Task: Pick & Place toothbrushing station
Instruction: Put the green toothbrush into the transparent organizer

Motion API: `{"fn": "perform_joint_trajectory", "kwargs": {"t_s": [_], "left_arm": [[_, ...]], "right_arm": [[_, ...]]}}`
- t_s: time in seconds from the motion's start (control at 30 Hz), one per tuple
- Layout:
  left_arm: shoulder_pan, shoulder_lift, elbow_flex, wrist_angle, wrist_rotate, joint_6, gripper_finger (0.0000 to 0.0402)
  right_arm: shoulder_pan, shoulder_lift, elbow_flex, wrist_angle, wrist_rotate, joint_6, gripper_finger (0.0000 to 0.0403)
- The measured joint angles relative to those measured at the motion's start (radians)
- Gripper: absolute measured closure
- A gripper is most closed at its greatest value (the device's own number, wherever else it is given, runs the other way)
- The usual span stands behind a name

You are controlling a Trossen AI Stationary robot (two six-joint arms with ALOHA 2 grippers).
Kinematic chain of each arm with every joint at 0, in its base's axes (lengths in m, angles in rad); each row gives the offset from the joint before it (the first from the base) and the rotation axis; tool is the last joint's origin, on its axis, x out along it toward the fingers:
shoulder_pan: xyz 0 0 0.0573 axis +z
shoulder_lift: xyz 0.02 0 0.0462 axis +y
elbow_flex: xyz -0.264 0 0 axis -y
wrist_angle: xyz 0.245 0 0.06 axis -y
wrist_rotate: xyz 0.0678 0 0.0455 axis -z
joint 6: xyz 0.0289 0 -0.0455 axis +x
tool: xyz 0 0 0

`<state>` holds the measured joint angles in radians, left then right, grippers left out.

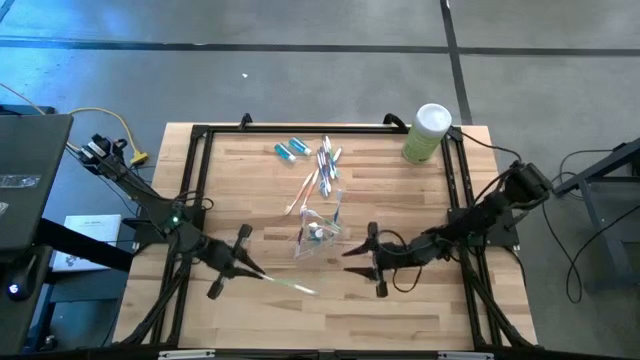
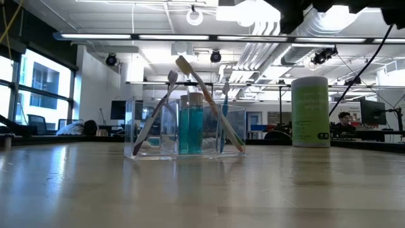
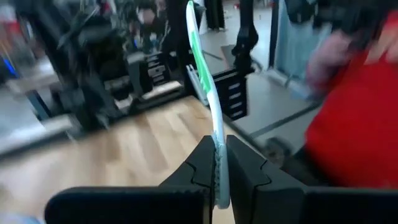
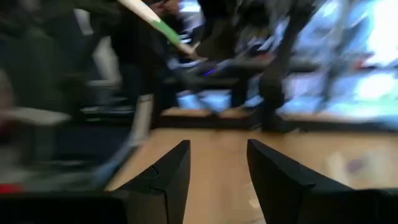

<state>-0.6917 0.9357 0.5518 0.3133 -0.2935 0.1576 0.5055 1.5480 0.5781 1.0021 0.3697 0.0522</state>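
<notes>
You are working over a light wooden bench [image 1: 400, 310] framed by dark rails, standing on a grey floor; the low view looks past it into an open office with ceiling lights, windows and desks. Take the clear plastic cup [image 1: 318, 232] at the bench's middle as your landmark. It already holds toothbrushes leaning out of it and, in the low view, teal toothpaste tubes [image 2: 190, 125] upright inside. Beyond the cup, toward the far rail, lie loose toothbrushes [image 1: 326, 160] and two more teal tubes [image 1: 290, 150]. A light-green canister [image 1: 426, 132] with a white lid stands at the far right corner, well apart from the cup. The left hand [image 1: 246, 262] hangs near the cup on its left, closed on a green-and-white toothbrush [image 3: 208, 81] whose free end points to the right. The right hand [image 1: 362, 262] hangs just right of the cup, fingers parted and holding nothing. Something red fills the left wrist view's edge.
</notes>
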Motion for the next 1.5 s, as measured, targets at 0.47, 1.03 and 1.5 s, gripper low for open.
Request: {"fn": "perform_joint_trajectory", "kwargs": {"t_s": [0.47, 1.03, 1.5], "left_arm": [[-0.013, 0.431, 0.044, 0.235, -0.241, 0.815, 0.0389], [-0.013, 0.685, 0.269, 0.220, -0.516, 0.980, 0.0389], [0.063, 0.685, 0.277, 0.182, -0.499, 1.033, 0.0389]], "right_arm": [[-0.163, -0.021, 0.000, -0.094, -0.456, 0.475, 0.0253], [-0.166, -0.021, 0.021, -0.156, -0.478, 0.472, 0.0207], [-0.172, 0.072, 0.273, -0.498, -0.520, 0.475, 0.0158]]}}
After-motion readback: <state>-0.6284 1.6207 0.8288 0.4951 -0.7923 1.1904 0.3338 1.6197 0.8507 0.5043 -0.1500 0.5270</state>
